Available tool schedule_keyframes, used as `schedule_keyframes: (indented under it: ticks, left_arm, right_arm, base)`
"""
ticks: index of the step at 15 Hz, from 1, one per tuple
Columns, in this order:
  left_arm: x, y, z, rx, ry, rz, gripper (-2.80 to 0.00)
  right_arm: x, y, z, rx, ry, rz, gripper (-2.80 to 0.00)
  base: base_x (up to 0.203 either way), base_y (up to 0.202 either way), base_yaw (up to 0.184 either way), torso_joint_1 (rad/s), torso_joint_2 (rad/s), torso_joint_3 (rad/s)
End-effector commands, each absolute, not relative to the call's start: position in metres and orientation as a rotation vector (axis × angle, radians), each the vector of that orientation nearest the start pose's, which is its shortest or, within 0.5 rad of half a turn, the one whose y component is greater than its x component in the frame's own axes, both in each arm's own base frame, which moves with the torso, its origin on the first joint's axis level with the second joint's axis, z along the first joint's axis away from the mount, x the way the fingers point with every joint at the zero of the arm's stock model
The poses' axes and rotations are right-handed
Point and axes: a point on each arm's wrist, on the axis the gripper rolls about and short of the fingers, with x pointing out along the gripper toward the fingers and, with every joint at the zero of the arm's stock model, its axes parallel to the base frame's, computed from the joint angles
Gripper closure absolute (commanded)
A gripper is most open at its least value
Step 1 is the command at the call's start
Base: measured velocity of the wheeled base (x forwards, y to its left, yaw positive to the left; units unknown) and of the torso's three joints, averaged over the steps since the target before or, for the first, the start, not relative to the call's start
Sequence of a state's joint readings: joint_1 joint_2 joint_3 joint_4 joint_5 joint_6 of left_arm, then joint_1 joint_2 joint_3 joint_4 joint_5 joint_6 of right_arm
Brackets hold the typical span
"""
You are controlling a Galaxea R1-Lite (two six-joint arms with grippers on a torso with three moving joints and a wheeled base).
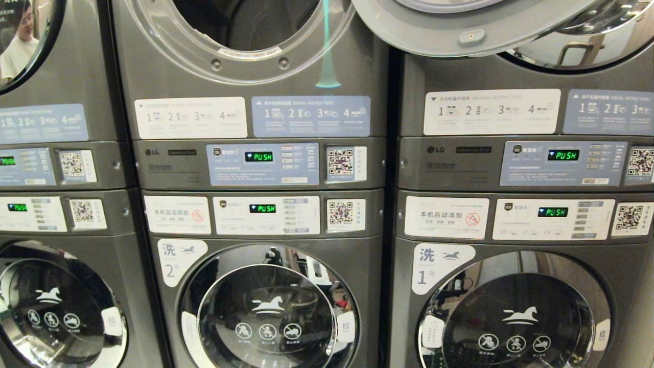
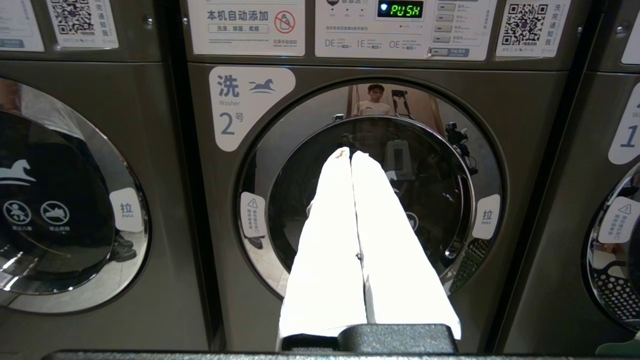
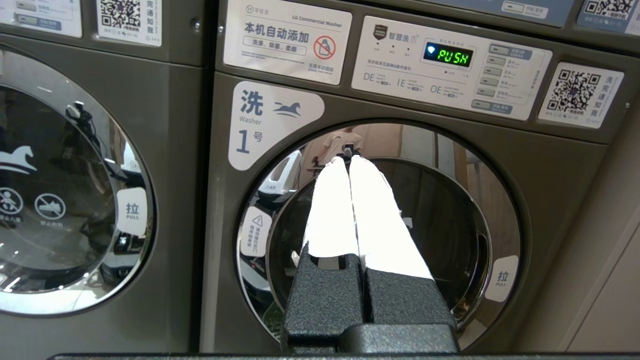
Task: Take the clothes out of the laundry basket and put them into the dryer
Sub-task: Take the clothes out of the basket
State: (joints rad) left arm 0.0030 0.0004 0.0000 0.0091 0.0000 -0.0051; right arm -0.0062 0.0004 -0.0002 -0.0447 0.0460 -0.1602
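A: Nearest my wrist cameras, both grippers. Left gripper (image 2: 351, 156): white fingers (image 2: 330, 235) pressed together, nothing between them, pointed at the round door of washer 2 (image 2: 370, 200). Right gripper (image 3: 348, 161): fingers (image 3: 372, 220) likewise closed flat, empty, aimed at the door of washer 1 (image 3: 380, 240).

B: And the head view?

A: Neither arm shows there. I log three stacks of grey machines. Middle stack: upper dryer (image 1: 245, 30) with its drum opening uncovered, above the closed washer marked 2. Right stack: the middle dryer's door (image 1: 460, 25) swung out across the top edge, over the closed washer marked 1. Green PUSH displays (image 1: 258, 156) lit on the control panels, QR stickers (image 1: 341, 162) beside them.

B: Clothes? Basket?

A: Clothes: cannot tell where they are. A perforated dark basket wall (image 2: 617, 295) is reflected in the chrome door ring at the left wrist view's edge; that is all I can log of it.

B: People?

A: One person (image 1: 18, 43) mirrored in the upper-left door glass.
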Motion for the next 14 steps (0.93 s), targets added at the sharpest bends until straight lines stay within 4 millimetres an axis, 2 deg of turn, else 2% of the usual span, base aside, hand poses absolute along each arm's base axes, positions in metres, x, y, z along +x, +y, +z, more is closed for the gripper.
schedule_keyframes:
  ticks: [1,14]
  left_arm:
    - [-0.0228,-0.0001,0.0741,-0.005,0.009,0.003,0.0]
    - [-0.0228,-0.0001,0.0741,-0.005,0.009,0.004,0.0]
  right_arm:
    - [-0.0214,0.0012,0.0747,-0.162,-0.029,0.038,0.0]
    - [-0.0214,0.0011,0.0745,-0.16,-0.028,0.036,0.0]
  base:
    - [0.0,0.0,0.0,-0.022,0.05,0.053]
    - [0.0,0.0,0.0,-0.001,0.0,0.002]
